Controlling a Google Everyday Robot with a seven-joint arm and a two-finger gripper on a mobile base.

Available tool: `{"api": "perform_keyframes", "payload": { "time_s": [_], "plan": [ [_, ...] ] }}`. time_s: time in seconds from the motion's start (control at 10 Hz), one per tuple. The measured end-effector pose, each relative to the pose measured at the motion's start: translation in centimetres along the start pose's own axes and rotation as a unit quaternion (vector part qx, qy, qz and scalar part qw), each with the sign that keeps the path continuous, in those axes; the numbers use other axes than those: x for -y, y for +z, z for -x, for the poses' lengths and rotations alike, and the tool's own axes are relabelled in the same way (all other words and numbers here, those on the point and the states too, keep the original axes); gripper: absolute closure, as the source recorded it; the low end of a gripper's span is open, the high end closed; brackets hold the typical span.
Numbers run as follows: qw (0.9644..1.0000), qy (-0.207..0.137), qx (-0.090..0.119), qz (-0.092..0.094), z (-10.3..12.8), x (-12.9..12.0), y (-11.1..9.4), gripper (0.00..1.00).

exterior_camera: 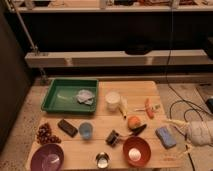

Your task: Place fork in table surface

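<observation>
The fork (155, 106) lies on the table surface (100, 146) near its right back corner. Its pale end shows just right of the orange-red stick (148, 108), which it crosses. My gripper (178, 137) hangs at the table's right edge, in front of the fork. It is open, with its pale fingers (173, 122) spread and pointing left, and nothing between them. A blue sponge (164, 136) lies just left of it.
A green tray (56, 98) with a crumpled cloth stands at the back left. Also on the planks are a white cup (113, 100), an orange (133, 122), a dark utensil (138, 131), a red bowl (136, 151), a purple bowl (47, 159), a blue cup (85, 130) and grapes (46, 134). Cables lie on the floor at right.
</observation>
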Motion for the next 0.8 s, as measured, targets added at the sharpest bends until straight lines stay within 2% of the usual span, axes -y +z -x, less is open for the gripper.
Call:
{"api": "perform_keyframes", "payload": {
  "time_s": [0.5, 0.8],
  "plan": [
    [1.0000, 0.000, -0.001, -0.001, -0.1, 0.1, -0.1, 0.20],
    [0.9999, 0.001, -0.009, -0.009, -1.1, 1.3, -0.6, 0.20]
  ]
}}
